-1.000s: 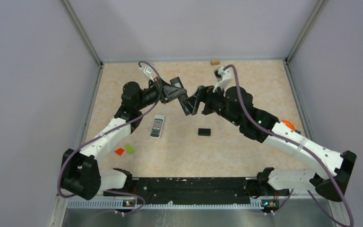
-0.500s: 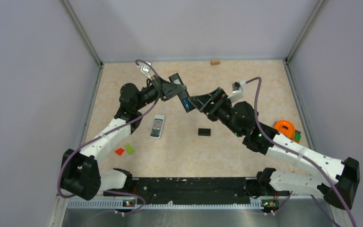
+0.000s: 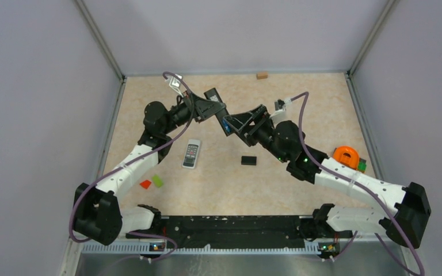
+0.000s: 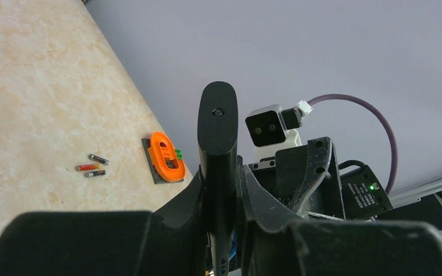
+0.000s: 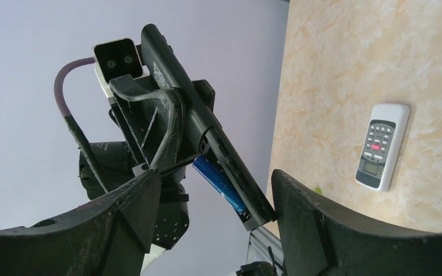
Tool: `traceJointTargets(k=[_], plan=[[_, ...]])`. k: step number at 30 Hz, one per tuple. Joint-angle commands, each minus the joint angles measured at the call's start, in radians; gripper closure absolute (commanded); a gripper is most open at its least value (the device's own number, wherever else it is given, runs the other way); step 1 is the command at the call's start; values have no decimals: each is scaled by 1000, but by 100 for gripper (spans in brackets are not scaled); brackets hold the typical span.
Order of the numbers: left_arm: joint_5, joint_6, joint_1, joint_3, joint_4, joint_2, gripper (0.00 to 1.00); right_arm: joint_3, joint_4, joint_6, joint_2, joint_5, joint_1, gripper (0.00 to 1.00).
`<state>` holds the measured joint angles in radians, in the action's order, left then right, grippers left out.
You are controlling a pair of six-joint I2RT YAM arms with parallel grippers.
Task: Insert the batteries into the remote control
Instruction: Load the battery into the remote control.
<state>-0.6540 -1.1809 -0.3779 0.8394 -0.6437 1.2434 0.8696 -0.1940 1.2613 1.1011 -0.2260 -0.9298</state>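
soft, even light from above keeps the pale table (image 3: 322,115) bright, with only faint short shadows beneath the arms (image 3: 132,164). the top view is sharp edge to edge. in the wrist views the left claw (image 4: 218,230) and right claw (image 5: 213,195) loom dark, underexposed and slightly blurred at the bottom edge

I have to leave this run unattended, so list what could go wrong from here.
1. The blue battery sits in the uncovered compartment of the black remote, which the left gripper holds tilted in the air. A nudge could tip the battery out.
2. The right gripper stands open around the remote's lower end. Pushing there might twist the remote in the left gripper's narrow hold.
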Motion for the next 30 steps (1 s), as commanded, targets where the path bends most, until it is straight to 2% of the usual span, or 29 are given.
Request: traceJointTargets(k=[1,30], plan=[[-15,3,2,16,-59,-27,100,26,-82,32,26,45,19,30],[-46,-1,2,1,-105,-21,100,13,-136,85,85,189,83,38]])
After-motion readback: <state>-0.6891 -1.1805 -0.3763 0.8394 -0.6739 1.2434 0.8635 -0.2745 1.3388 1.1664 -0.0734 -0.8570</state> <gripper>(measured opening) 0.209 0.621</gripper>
